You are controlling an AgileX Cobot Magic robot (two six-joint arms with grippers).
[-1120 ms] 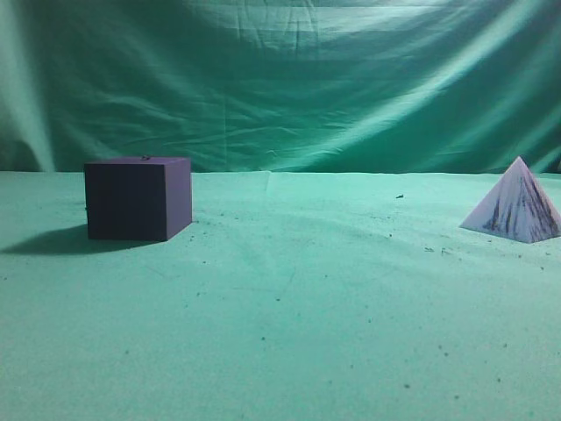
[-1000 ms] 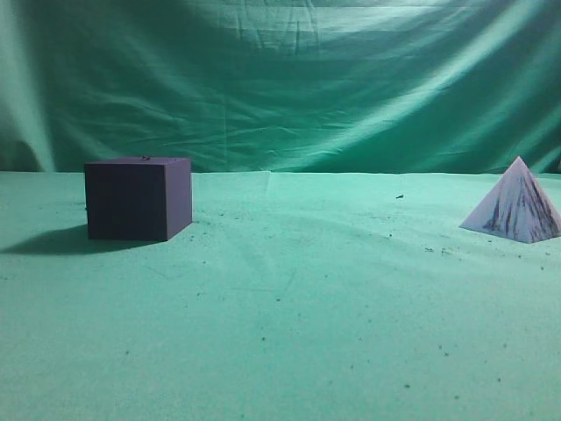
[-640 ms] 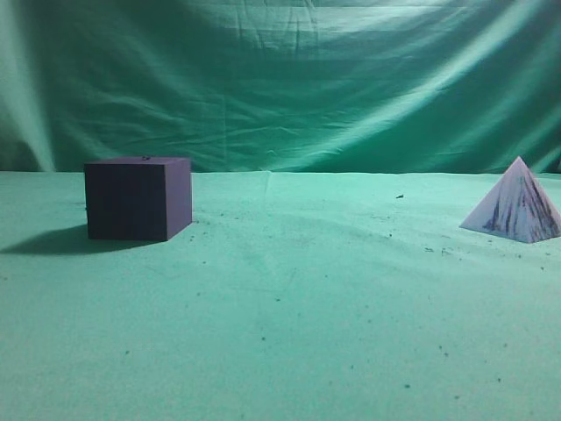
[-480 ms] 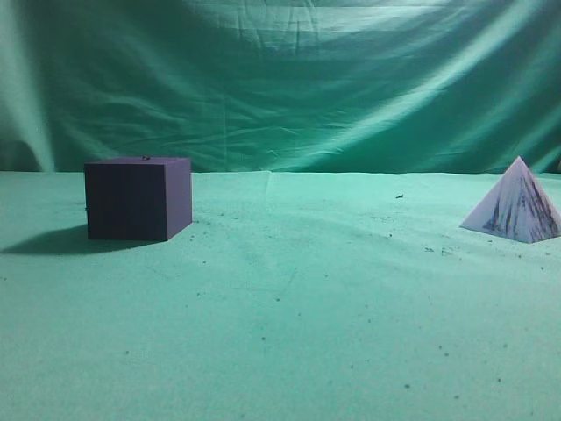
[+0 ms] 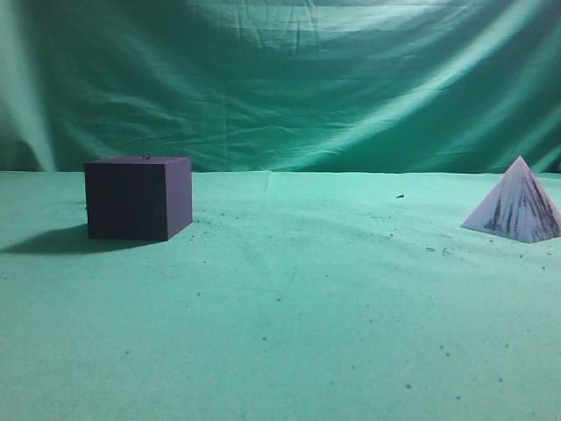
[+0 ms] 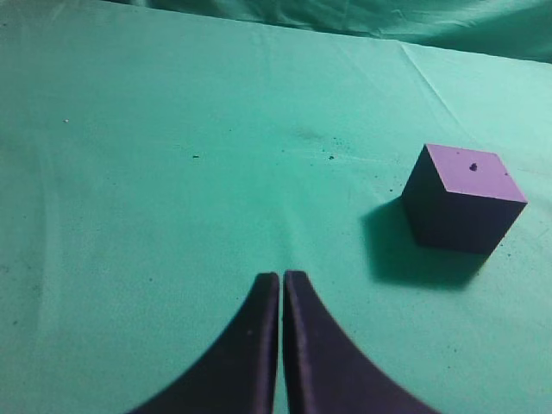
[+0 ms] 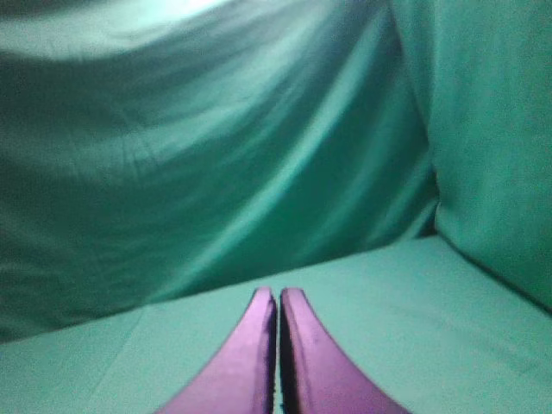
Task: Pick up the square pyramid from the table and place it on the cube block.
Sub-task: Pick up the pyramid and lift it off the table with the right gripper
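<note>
The left gripper point(image 6: 281, 280) hangs above the table point(image 6: 155, 172) with its 2 fingers pressed together, holding nothing; the cube point(image 6: 461, 197) sits ahead of it and off to its right, well apart. The right gripper point(image 7: 277, 297) is likewise closed and empty, pointing toward the curtain point(image 7: 198, 147). From the exterior view, the pyramid point(image 5: 514, 203) stands upright on the table, far to the right of the cube point(image 5: 138, 198), with neither gripper near it.
</note>
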